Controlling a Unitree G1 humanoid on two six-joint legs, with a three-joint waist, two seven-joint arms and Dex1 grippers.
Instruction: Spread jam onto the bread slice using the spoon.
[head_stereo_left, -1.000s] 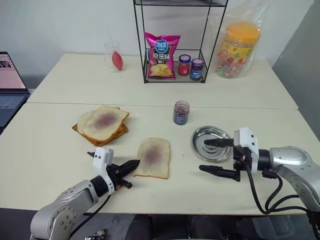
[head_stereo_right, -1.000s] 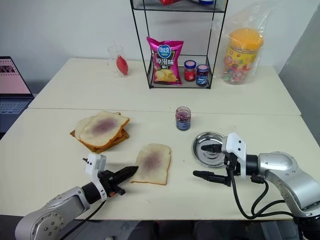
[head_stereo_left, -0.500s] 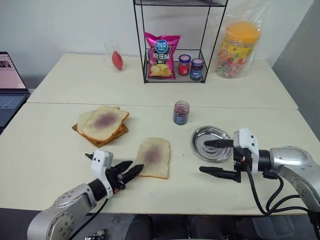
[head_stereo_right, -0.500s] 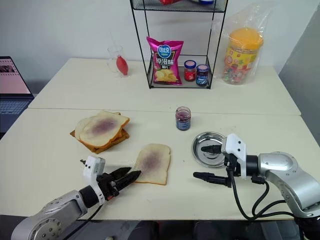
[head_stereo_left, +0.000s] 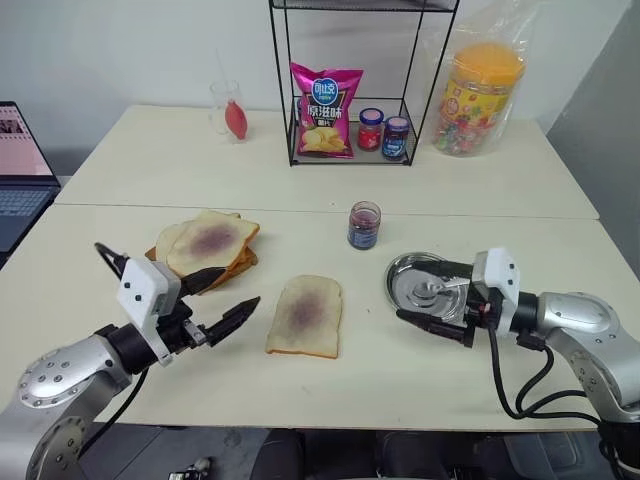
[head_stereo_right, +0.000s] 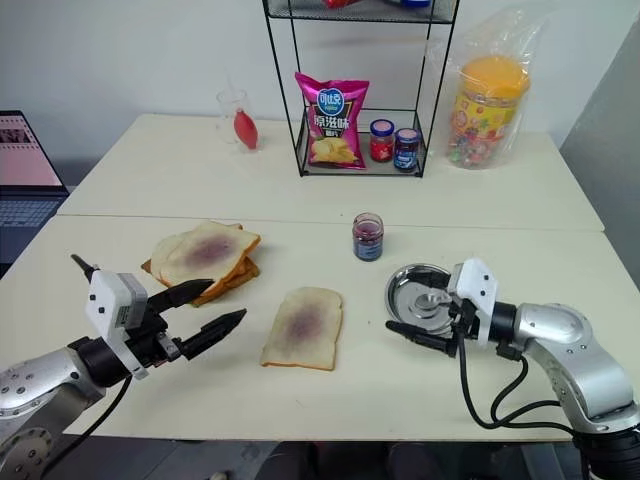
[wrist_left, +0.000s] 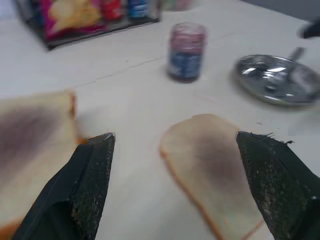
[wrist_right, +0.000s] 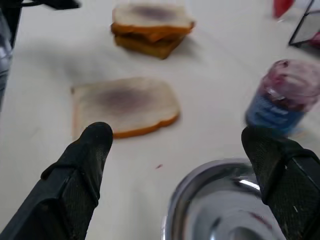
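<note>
A: Left end effector (head_stereo_left: 222, 294) open, fingers spread, nothing between them; it hangs above the worktop (head_stereo_left: 100, 260) between the bread pile (head_stereo_left: 205, 250) and the bread slice (head_stereo_left: 305, 316). Slice lies flat, purplish smear in its middle.

B: Right end effector (head_stereo_left: 432, 292)?

A: Also open and empty, fingers straddling the near rim of the round steel dish (head_stereo_left: 420, 280). Spoon: something slim and shiny lies in the dish, left wrist view, too blurred to confirm. Jam jar (head_stereo_left: 364, 224) stands upright just behind the dish, lid off.

B: Risks?

A: Judgement only: a low reach could catch the rim and tip or skid the dish toward the jar; a thin handle on slick steel may slip from the pads
</note>
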